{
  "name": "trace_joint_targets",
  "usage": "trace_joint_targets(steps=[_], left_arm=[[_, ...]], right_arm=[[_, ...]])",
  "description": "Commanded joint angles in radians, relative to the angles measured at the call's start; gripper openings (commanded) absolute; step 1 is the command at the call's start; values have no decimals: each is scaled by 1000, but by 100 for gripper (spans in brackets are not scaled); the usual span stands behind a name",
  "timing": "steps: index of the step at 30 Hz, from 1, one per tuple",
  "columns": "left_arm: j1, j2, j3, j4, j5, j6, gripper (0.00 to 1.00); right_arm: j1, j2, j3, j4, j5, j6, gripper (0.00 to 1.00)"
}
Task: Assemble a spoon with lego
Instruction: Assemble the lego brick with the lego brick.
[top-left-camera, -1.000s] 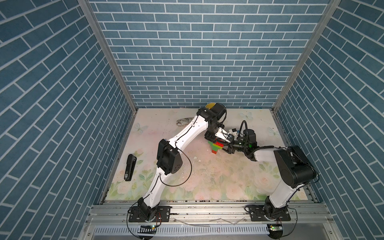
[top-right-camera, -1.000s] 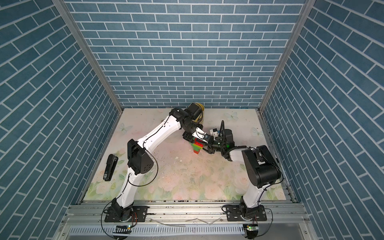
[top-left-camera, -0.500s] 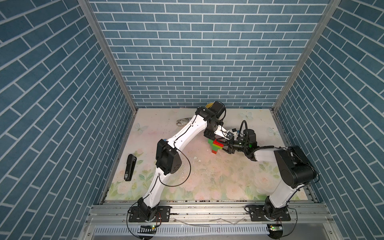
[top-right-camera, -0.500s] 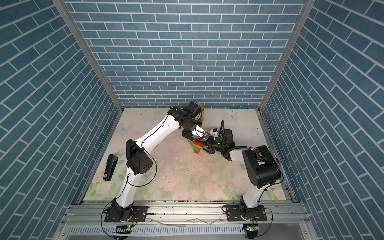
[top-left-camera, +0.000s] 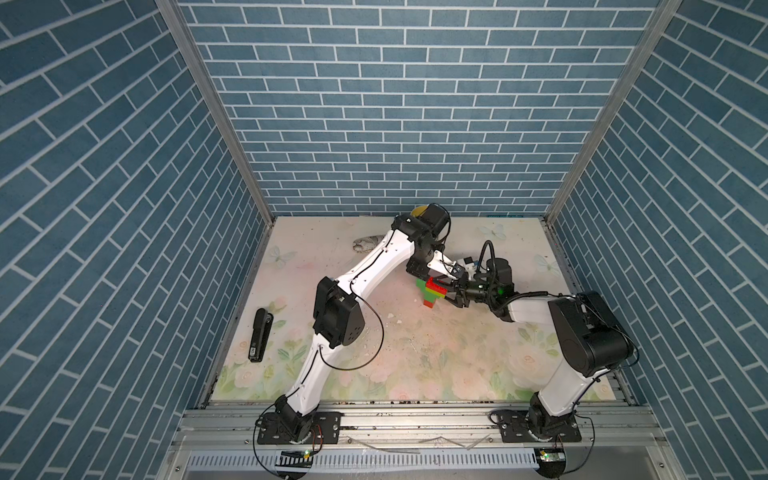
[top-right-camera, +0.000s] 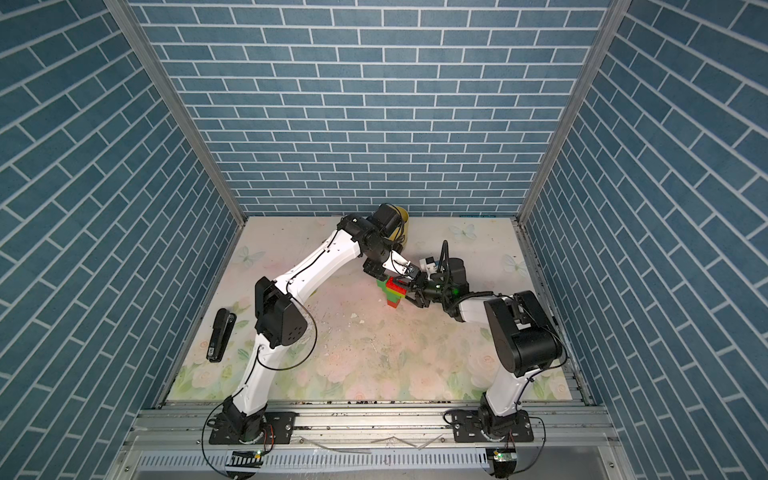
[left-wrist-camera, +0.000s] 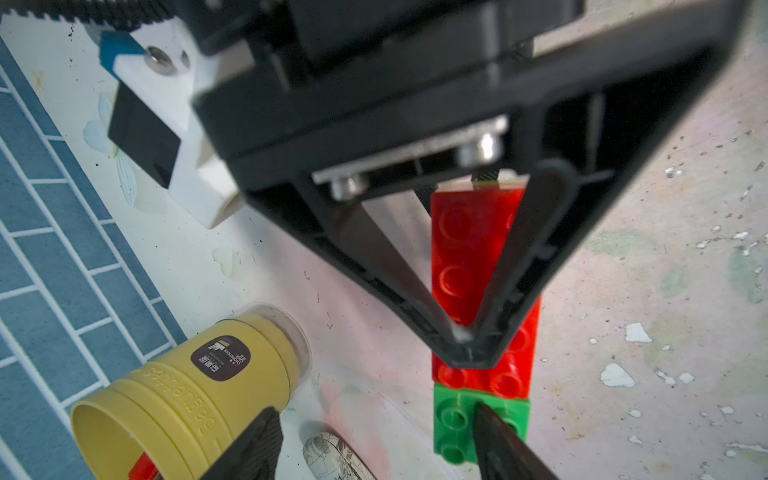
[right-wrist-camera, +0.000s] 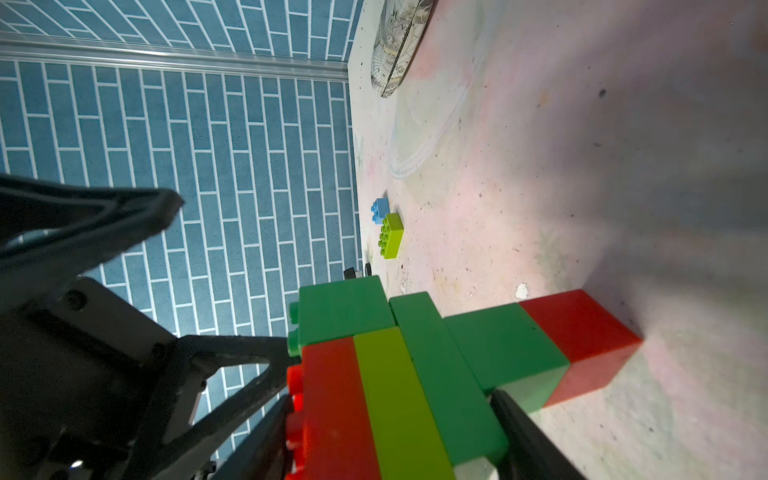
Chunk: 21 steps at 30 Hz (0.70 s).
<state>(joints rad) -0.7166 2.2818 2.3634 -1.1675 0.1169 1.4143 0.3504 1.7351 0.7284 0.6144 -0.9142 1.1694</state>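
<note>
The spoon (top-left-camera: 432, 293) (top-right-camera: 394, 293) stands upright on the table: a red base brick, green and lime bricks above it, red and green on top. My right gripper (right-wrist-camera: 392, 415) (top-left-camera: 454, 293) is shut on it from the side, one finger on the red studs and one under the wide green brick. My left gripper (left-wrist-camera: 374, 453) (top-left-camera: 451, 275) hovers over the top with its jaws open; one fingertip (left-wrist-camera: 498, 444) rests on the green top brick (left-wrist-camera: 455, 419). Loose lego, a lime brick (right-wrist-camera: 391, 236) and a light-blue one (right-wrist-camera: 380, 210), lies farther off near the wall.
A yellow cup (left-wrist-camera: 187, 395) (top-left-camera: 417, 211) lies on its side by the back wall with a red bit inside. A patterned oval object (top-left-camera: 368, 244) is left of it. A black stapler-like object (top-left-camera: 259, 334) lies at the table's left edge.
Almost nothing differs. The left arm's elbow has drifted slightly left, and the right gripper still has hold of the brick stack in the same place.
</note>
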Motion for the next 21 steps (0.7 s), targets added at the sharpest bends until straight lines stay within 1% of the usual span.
trace_joint_targets(steps=[1,8,12,17,21], left_arm=[[6,48,-6,-27,22,-1,75],[3,54,-31,-39,85,0,75],[-7,46,-77,-38,102,-10,74],[-14,27,-118,-1,93,-21,74],[-14,18,-100,8,69,-23,74]], right_arm=[[1,40,-36,-182,52,-59,71],[-6,41,-33,-182,48,-57,71],[-16,44,-29,-182,46,-53,70],[-18,49,-16,-189,40,-54,70],[-17,37,-11,-199,34,-57,72]])
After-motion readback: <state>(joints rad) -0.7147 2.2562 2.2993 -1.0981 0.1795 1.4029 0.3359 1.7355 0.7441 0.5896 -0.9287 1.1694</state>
